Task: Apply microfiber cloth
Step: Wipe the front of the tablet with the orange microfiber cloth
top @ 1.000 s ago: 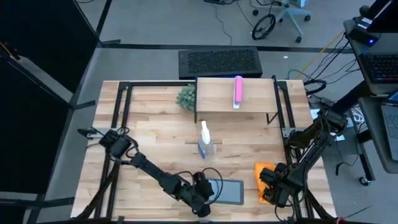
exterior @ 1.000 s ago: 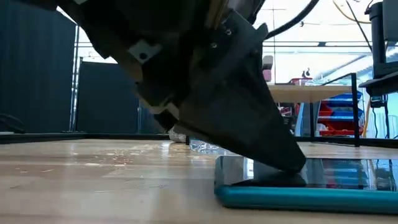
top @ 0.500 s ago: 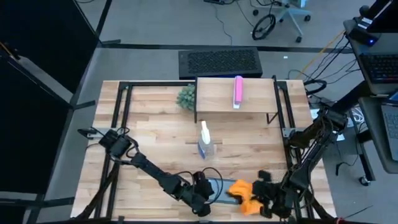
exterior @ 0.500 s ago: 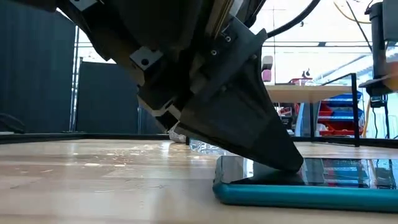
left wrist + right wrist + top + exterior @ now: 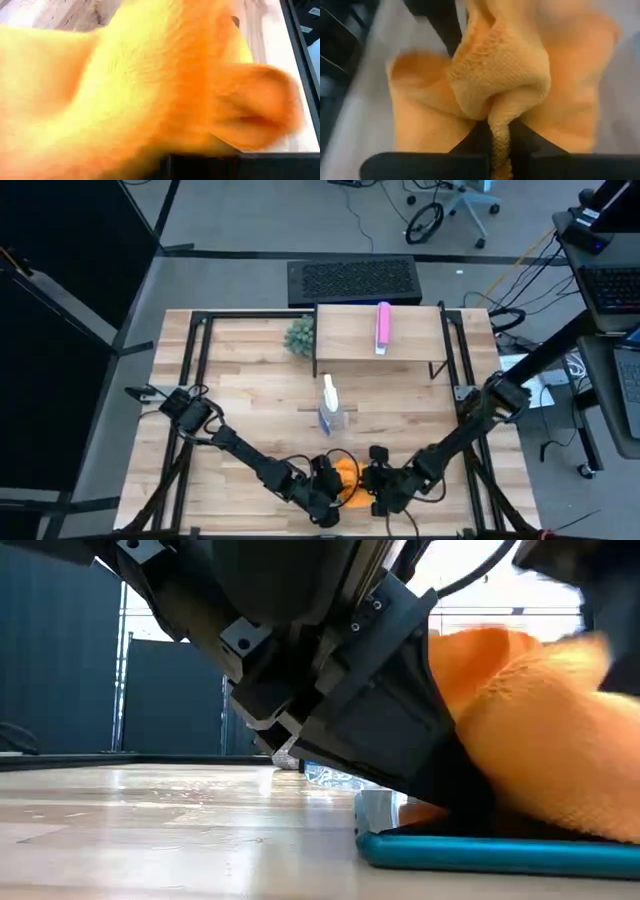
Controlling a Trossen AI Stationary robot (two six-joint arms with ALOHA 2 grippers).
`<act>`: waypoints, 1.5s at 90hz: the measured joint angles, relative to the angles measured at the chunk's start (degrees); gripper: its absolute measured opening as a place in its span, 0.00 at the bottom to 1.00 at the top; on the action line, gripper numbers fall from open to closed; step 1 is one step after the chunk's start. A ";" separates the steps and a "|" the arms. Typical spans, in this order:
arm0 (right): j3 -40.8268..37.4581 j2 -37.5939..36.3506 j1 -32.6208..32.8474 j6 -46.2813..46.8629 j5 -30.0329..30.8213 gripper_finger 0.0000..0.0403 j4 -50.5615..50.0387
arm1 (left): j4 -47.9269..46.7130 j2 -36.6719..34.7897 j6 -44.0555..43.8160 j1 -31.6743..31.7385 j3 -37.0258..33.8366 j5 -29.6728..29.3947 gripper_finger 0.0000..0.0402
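My right tool (image 5: 385,485) pinches the microfiber cloth (image 5: 347,477) on the tablet (image 5: 500,852). My left tool (image 5: 325,490) presses the tablet's edge; I cannot tell its opening.

A spray bottle (image 5: 330,408) stands mid-tabletop (image 5: 240,390). A pink bar (image 5: 382,327) lies on a raised shelf (image 5: 350,340), beside a small green plant (image 5: 299,335).

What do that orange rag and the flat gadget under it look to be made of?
The microfiber cloth looks like soft, matte knitted fabric: a fine waffle weave shows, and it bunches where the right pincer pinches it. The tablet seems to have a glossy glass face, which mirrors the room, over a smooth teal casing, probably plastic or rubber.
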 joint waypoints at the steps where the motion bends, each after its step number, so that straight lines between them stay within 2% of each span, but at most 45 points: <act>1: 0.01 0.04 0.13 0.45 -0.30 0.02 -0.39 | 0.08 0.08 0.00 0.00 0.03 -0.08 0.00; 14: 0.23 -1.47 3.62 5.22 -2.64 0.02 -10.43 | 1.21 1.58 -1.52 0.20 0.29 -0.29 0.00; 47: -0.63 -11.73 11.36 17.26 -7.05 0.02 -33.15 | 1.45 2.72 -2.91 0.26 0.14 0.69 0.00; 52: -0.78 -13.46 10.88 17.89 -3.72 0.02 -31.35 | 1.85 2.72 -2.72 0.26 0.07 0.67 0.00; 63: -0.28 -15.30 7.97 12.62 10.96 0.02 -19.37 | 2.95 2.76 -2.47 0.29 -0.10 0.69 0.00; 68: -0.44 -14.14 6.09 9.30 13.73 0.02 -15.69 | 3.07 2.78 -2.45 0.33 -0.10 0.75 0.00; 81: -0.41 -8.76 0.67 3.65 11.27 0.02 -6.96 | 3.06 2.78 -2.45 0.37 -0.09 0.98 0.00; 92: -0.43 -3.87 -0.90 4.94 5.92 0.02 -6.91 | 2.97 2.81 -2.66 0.50 -0.08 0.58 0.00; 106: -0.21 -3.89 2.70 13.17 4.59 0.02 -11.70 | 1.23 2.74 -7.98 1.01 0.08 0.60 0.00; 125: 0.06 -4.74 10.96 24.62 3.03 0.02 -22.94 | 1.54 2.74 -7.54 1.07 0.08 0.49 0.00; 135: -0.06 -5.93 13.99 28.49 1.80 0.02 -25.04 | 1.58 2.75 -7.54 1.07 0.08 0.40 0.00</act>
